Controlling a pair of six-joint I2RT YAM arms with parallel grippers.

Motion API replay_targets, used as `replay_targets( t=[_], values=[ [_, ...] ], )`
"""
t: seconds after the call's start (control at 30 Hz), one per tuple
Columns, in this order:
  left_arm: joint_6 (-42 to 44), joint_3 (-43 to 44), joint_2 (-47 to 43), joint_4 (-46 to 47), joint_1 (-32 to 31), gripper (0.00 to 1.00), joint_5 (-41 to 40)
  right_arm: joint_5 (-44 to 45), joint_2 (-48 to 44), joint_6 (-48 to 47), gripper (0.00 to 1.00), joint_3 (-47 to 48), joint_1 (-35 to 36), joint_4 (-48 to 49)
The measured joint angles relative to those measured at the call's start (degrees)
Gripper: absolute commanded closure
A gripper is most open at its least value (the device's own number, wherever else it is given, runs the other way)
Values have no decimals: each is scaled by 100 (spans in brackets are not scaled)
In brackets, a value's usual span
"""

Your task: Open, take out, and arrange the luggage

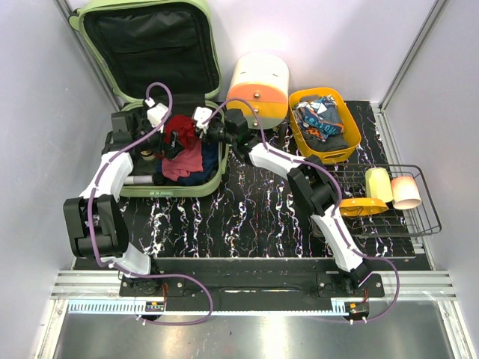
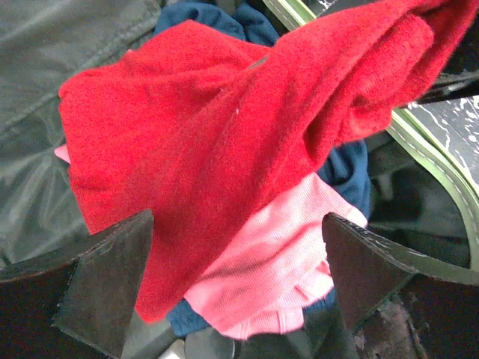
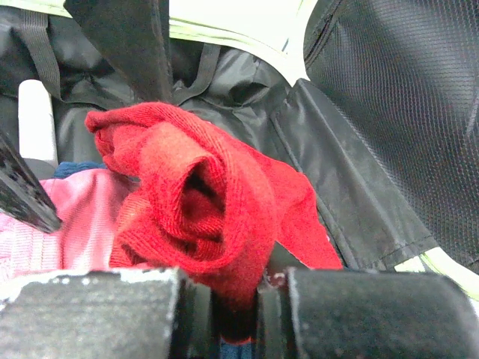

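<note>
The pale green luggage lies open at the back left, its black-lined lid standing up behind it. A pile of clothes fills its base: a red cloth on top, with a pink garment and a navy one beneath. My right gripper is shut on a bunched fold of the red cloth, lifting it off the pile. My left gripper hangs open above the pink garment, its fingers wide apart with the red cloth loose between them. The red cloth stretches across the left wrist view.
A cream-and-orange cylindrical box stands right of the luggage. Beside it is an orange bin holding patterned clothes. A wire rack at the right carries a yellow and a pink cup and an orange piece. A white cylinder lies inside the luggage.
</note>
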Motion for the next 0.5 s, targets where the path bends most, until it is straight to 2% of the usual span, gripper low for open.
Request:
replay_targets(
  t=[0.13,0.23,0.27,0.33,0.37,0.47,0.5],
  values=[
    [-267,-332,50,931,-199,2,-249,52,-85,179,100,-76,0,33],
    [-525,-380,157,1357,-293,9,-352,74,-232,254,100,-223,0,50],
    [-660,-374,251,1563,-308,22,-367,94,-282,297,100,-258,0,55],
    [-804,-345,380,1716,-313,36,-365,120,-352,378,100,-291,0,122],
    [-835,-317,428,1727,-321,47,-361,142,-380,402,100,-306,0,153],
    [-881,-138,564,1687,-317,66,-352,203,-494,433,100,-428,-9,223],
    [-876,-76,579,1655,-297,82,-326,221,-533,444,100,-476,-24,221]
  ],
)
